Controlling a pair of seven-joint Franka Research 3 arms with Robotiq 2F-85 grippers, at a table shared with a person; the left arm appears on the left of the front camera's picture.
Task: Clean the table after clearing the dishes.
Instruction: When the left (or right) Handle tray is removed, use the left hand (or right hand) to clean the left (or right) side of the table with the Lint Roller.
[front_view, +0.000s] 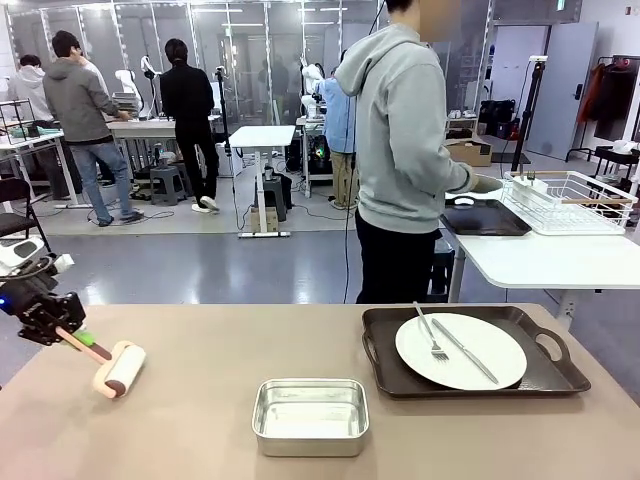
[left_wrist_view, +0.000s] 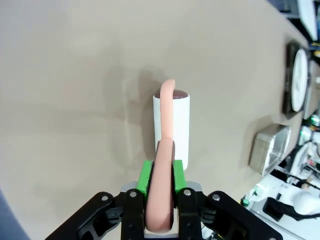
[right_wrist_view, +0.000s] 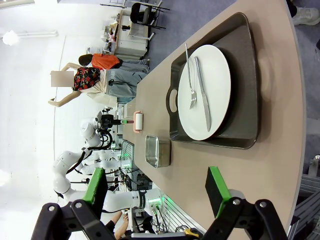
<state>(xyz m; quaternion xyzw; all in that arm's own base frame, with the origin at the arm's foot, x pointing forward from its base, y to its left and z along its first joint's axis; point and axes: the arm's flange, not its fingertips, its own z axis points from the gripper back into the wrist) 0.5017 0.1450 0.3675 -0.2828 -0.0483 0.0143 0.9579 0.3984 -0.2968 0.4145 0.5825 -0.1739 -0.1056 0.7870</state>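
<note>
My left gripper (front_view: 55, 322) hangs over the left end of the taupe table (front_view: 200, 440), shut on the pink handle of a lint roller (front_view: 120, 368) whose white roll rests on the tabletop. From the wrist, the green pads (left_wrist_view: 145, 177) clamp the handle and the roll (left_wrist_view: 171, 125) lies just ahead. A white plate (front_view: 460, 350) with a fork and knife sits on a dark tray (front_view: 545, 375) at the table's right. My right gripper (right_wrist_view: 156, 192) is open above the table's end, empty, facing that tray (right_wrist_view: 247, 75) and plate (right_wrist_view: 205, 92).
A square steel pan (front_view: 310, 415) stands at the front middle of the table. A person in a grey hoodie (front_view: 400, 140) stands beyond the far edge, turned towards a white side table (front_view: 540, 262) with another dark tray (front_view: 485, 218) and a wire rack (front_view: 570, 200).
</note>
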